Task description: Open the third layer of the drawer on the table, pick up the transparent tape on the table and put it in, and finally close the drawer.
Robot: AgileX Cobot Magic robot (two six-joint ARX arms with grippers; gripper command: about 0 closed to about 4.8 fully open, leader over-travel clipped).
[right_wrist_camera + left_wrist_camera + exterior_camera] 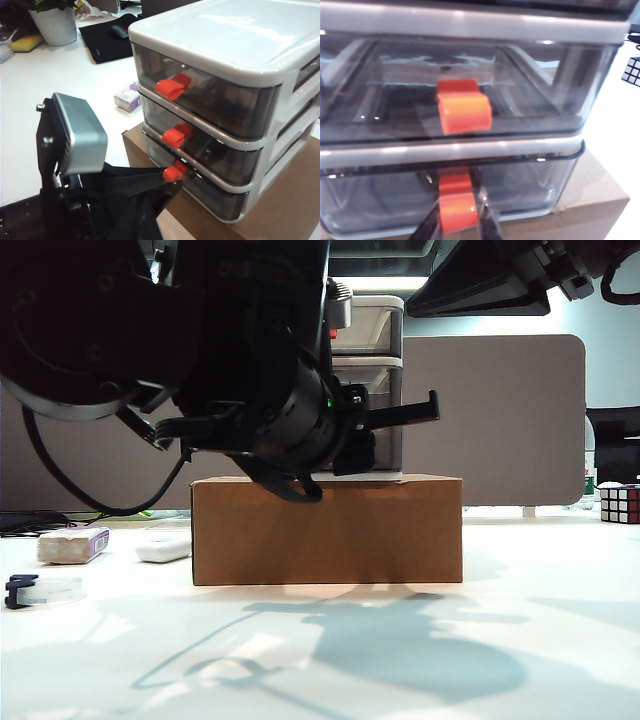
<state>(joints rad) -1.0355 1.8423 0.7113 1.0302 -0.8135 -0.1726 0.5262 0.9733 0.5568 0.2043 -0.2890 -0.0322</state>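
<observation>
I closed the left gripper [457,220] on the third layer's handle [456,210], needing a straight, level pull; right gripper in view.

One drawer unit [240,75] with three drawers, three red handles, one cardboard box [327,530], two grippers.

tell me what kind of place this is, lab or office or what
Probably an office or lab workspace. Behind the white table stands a grey partition screen. The right wrist view shows a computer mouse on a black pad and a potted plant, and a puzzle cube sits at the table's edge.
</observation>
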